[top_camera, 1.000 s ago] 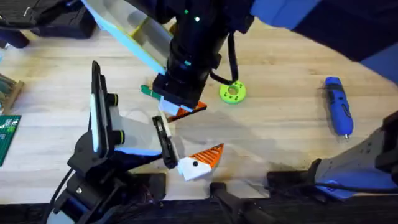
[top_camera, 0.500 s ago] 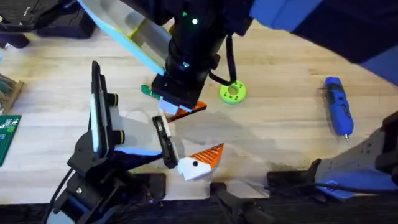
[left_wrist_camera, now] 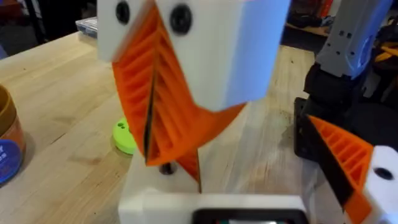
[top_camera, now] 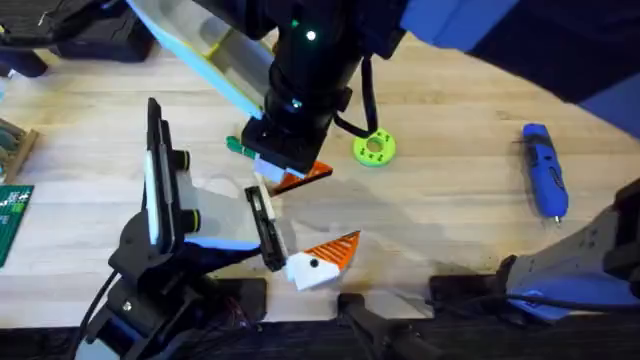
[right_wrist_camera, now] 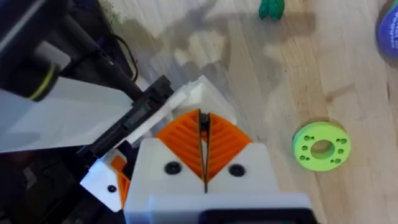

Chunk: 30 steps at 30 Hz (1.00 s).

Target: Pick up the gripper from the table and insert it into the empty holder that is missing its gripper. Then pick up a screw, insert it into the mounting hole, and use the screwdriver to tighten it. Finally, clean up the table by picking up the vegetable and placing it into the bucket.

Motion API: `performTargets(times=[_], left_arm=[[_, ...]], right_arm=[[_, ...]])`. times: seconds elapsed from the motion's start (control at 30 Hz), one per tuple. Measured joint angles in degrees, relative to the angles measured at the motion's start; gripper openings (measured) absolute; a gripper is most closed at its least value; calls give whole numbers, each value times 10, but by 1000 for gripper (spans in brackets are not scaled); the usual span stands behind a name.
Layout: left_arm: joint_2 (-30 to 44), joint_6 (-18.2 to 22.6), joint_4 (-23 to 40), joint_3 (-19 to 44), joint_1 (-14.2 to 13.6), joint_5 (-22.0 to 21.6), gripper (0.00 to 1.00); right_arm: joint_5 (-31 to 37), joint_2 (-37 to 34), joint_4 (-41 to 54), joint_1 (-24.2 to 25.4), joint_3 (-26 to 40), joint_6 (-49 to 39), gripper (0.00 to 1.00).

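Note:
My right gripper (top_camera: 290,172) (right_wrist_camera: 203,134) (left_wrist_camera: 152,124) points down, shut on the screw, over the white block of the gripper (right_wrist_camera: 199,93). The gripper's white block (left_wrist_camera: 211,202) sits at the free end of the black holder (top_camera: 264,225). This holder is the rail of my left gripper (top_camera: 292,226), and its one mounted white-and-orange finger (top_camera: 322,262) (left_wrist_camera: 348,168) stands far along it. The green vegetable (top_camera: 237,147) (right_wrist_camera: 272,7) lies just left of my right gripper. The blue screwdriver (top_camera: 545,170) lies at the far right. The bucket (right_wrist_camera: 390,28) (left_wrist_camera: 6,146) stands beyond the vegetable. The screw is at my right gripper's fingertips.
A lime-green disc with holes (top_camera: 374,148) (right_wrist_camera: 321,146) lies right of my right gripper. A green circuit board (top_camera: 12,220) sits at the table's left edge and dark gear (top_camera: 90,35) at the back left. The right arm's base (top_camera: 570,265) is at the front right.
My right arm has edged slightly to the left, still shut on the screw, at the gripper in the holder. Nothing else has moved.

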State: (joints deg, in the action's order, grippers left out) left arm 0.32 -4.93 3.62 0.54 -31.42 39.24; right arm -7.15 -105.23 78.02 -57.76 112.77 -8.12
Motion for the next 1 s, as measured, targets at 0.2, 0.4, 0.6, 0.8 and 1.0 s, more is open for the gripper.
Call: performTargets(times=[0.2,0.4,0.6,0.8,1.0], left_arm=[[0,0,0,0,0,0,985],[0,-1,0,0,0,0,985],[0,-1,0,0,-1,5,985],[0,-3,0,0,-2,13,985],[0,-2,0,0,-2,15,985]], right_arm=[[-2,0,0,-2,0,0,8],[-2,-3,-3,-2,0,0,8],[-2,-9,-9,-2,0,0,8],[-2,-10,5,-2,1,0,8],[-2,-11,29,-2,3,0,8]])
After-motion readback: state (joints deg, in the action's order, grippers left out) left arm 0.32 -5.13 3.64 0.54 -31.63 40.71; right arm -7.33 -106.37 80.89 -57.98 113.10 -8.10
